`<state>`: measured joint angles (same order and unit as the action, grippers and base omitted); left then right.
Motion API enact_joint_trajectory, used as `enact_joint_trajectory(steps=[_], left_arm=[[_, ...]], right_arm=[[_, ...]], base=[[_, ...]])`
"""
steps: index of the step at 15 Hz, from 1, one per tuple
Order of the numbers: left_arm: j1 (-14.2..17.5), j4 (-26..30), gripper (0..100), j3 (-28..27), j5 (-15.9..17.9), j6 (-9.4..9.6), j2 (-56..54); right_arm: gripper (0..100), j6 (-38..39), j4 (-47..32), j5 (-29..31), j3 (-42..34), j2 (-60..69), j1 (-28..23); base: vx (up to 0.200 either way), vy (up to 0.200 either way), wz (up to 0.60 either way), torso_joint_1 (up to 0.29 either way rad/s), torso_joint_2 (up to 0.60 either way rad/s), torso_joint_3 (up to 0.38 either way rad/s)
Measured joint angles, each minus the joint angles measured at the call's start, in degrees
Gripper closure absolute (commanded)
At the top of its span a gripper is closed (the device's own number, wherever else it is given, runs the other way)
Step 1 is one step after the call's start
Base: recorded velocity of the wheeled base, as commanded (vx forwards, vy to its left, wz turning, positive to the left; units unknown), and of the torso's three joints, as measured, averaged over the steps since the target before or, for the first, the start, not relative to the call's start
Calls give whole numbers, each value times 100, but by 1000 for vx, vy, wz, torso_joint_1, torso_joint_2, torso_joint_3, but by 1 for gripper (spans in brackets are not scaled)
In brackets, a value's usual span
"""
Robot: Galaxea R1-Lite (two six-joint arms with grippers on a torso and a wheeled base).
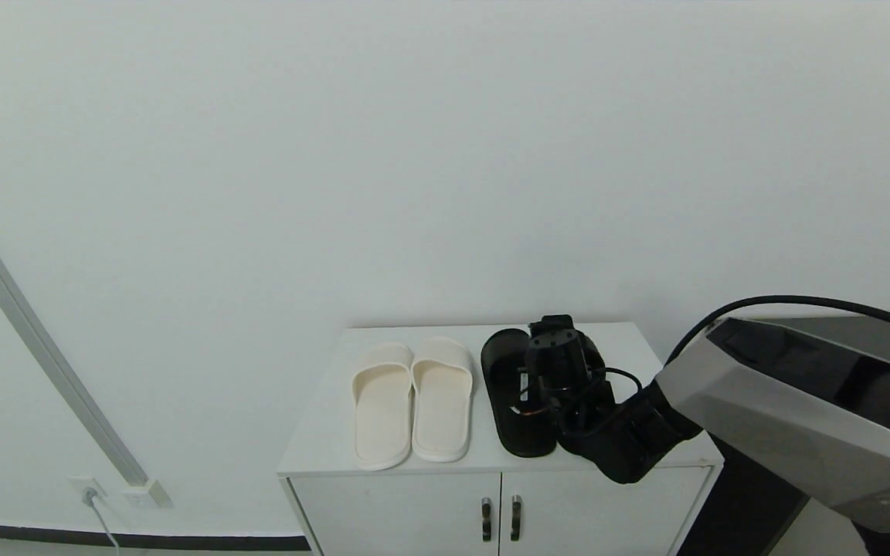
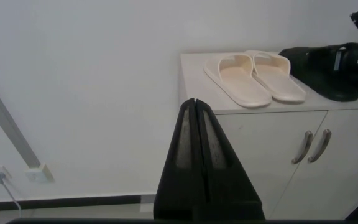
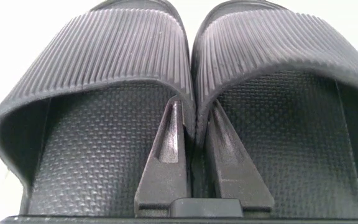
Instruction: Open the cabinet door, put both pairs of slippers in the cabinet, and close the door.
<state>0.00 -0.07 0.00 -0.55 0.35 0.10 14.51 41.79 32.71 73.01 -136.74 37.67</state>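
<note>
My right arm (image 1: 800, 417) comes in from 4 o'clock over the cabinet (image 1: 329, 432), and my right jaws are down at the black slippers (image 1: 511, 401). One finger sits inside each slipper, under the ribbed straps. The two inner side walls, where the pair touches, are pinched between the fingers, so these jaws are closed on the black pair. The slippers lie flat on the cabinet top, toes toward 12 o'clock, on the 3 o'clock half of the top.

The white slippers (image 1: 437, 401) lie side by side and touching, just at 9 o'clock of the black pair, also toes toward 12 o'clock. Nothing holds them.

At 6 o'clock of the top, the two cabinet doors (image 1: 399, 513) stand shut. Their handles (image 1: 485, 517) are upright and close together at the middle seam.

My left jaws are pressed together with nothing between them. They hang well apart from the cabinet, off toward its 9 o'clock side, pointing at its corner.

On the wall at 8 o'clock of the cabinet a plug sits in a socket (image 1: 88, 490), below a slanting cable duct (image 1: 28, 332).
</note>
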Motion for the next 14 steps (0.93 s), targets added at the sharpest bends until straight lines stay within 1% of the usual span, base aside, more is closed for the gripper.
enact_joint_trajectory(steps=[3,4,6,7,8,11,12,14], left_arm=[[0,0,100,0,-2,-38,0],[0,0,100,0,1,-38,0],[0,0,100,0,4,-35,0],[0,2,100,0,4,-33,0],[0,0,100,0,4,-22,0],[0,0,100,0,4,-17,0],[0,0,100,0,4,-20,0],[0,0,100,0,4,-30,0]], right_arm=[[100,-268,20,-160,-527,546,23],[100,-321,24,-386,-778,839,48],[100,-384,24,-1046,-1537,1621,150],[100,-422,24,-1468,-1998,2046,210],[100,-521,22,-2088,-2509,2522,255],[100,-1125,26,-4190,-3812,3834,240],[100,-1307,26,-4496,-4072,4146,207],[100,-1367,9,-5168,-4324,4598,179]], base=[[0,0,0,0,0,0],[0,0,0,0,0,0],[0,0,0,0,0,0],[0,0,0,0,0,0],[0,0,0,0,0,0],[0,0,0,0,0,0],[0,0,0,0,0,0],[0,0,0,0,0,0]])
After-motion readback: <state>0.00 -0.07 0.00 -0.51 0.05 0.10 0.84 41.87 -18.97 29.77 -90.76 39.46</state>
